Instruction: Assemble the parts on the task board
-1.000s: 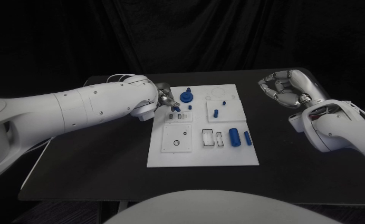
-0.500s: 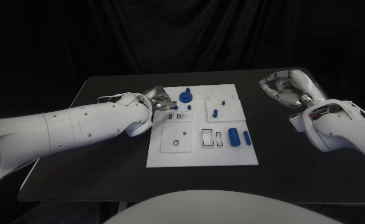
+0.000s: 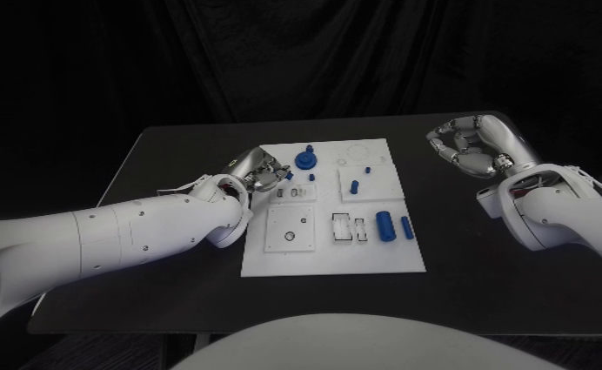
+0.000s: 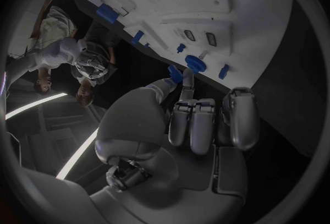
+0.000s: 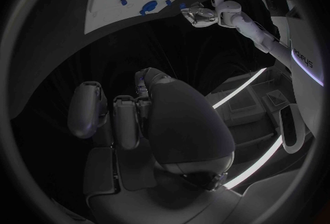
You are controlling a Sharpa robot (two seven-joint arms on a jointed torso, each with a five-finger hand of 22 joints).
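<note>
- Our table (image 3: 163, 148) carries the board (image 3: 337, 259) at its middle — the blue parts lie scattered on it.
- Our left hand (image 3: 260, 169) sits at the board's left edge, pinching a small blue part (image 4: 175, 74) at its fingertips; the round blue knob (image 3: 306, 160) lies just beside it, towards the board's far side.
- Our right hand (image 3: 467, 149) hangs well off to the right — fingers curled, holding nothing.
</note>
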